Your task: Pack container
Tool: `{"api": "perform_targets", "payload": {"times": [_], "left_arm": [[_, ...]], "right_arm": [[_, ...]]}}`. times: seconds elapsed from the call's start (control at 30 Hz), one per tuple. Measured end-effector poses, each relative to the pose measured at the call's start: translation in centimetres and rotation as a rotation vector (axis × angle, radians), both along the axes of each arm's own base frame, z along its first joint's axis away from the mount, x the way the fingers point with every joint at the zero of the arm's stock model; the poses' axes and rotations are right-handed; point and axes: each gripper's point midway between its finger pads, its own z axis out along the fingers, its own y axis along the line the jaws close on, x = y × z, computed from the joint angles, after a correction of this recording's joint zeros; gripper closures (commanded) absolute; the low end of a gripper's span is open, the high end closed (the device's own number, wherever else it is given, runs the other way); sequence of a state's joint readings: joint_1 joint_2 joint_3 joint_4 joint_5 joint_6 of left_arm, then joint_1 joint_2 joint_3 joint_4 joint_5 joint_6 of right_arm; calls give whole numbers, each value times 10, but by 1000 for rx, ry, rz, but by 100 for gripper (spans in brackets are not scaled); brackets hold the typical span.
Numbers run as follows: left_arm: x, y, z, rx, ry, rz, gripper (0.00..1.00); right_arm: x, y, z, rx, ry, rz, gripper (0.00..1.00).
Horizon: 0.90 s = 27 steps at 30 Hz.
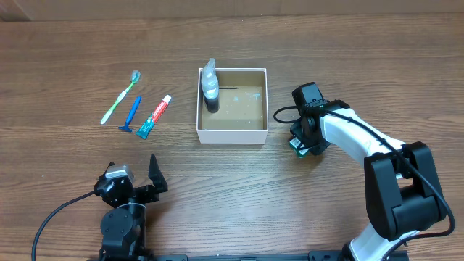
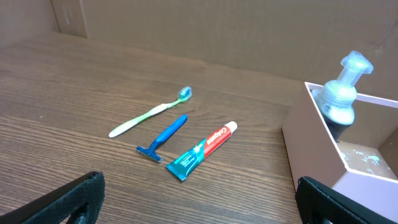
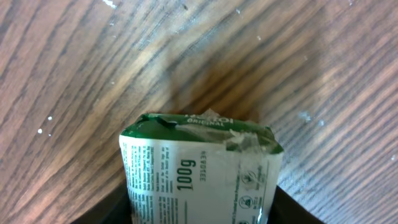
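Observation:
The container (image 1: 233,135), a square white box with a brown floor, sits at the table's middle; a pump bottle (image 1: 209,90) stands in its left side and also shows in the left wrist view (image 2: 341,99). My right gripper (image 1: 299,147) is just right of the box, shut on a green-and-white soap packet (image 3: 199,171). My left gripper (image 1: 135,181) is open and empty near the front edge. A green toothbrush (image 1: 120,96), a blue razor (image 1: 131,114) and a toothpaste tube (image 1: 154,117) lie left of the box.
The left wrist view shows the toothbrush (image 2: 150,112), razor (image 2: 163,137) and toothpaste (image 2: 203,150) ahead of the open jaws, with the box wall (image 2: 308,152) at the right. A cardboard wall stands behind the table.

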<state>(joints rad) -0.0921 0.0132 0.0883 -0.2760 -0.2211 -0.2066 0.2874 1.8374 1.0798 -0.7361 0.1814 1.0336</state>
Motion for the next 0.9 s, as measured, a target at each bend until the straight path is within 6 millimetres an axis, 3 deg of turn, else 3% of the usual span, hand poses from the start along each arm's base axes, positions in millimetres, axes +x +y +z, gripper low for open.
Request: {"api": "perform_targets", "payload": {"times": [0.1, 0.43, 0.53, 0.7, 0.9], "left_arm": [[0, 0, 0, 0, 0, 0, 0], [0, 0, 0, 0, 0, 0, 0], [0, 0, 0, 0, 0, 0, 0], [0, 0, 0, 0, 0, 0, 0], [0, 0, 0, 0, 0, 0, 0]], "right_arm": [[1, 0, 0, -8, 0, 38, 60], [-9, 1, 2, -16, 73, 173, 60], [-11, 3, 11, -9, 120, 233, 59], [16, 19, 57, 24, 90, 370, 58], [52, 40, 136, 64, -31, 540, 58]]}}
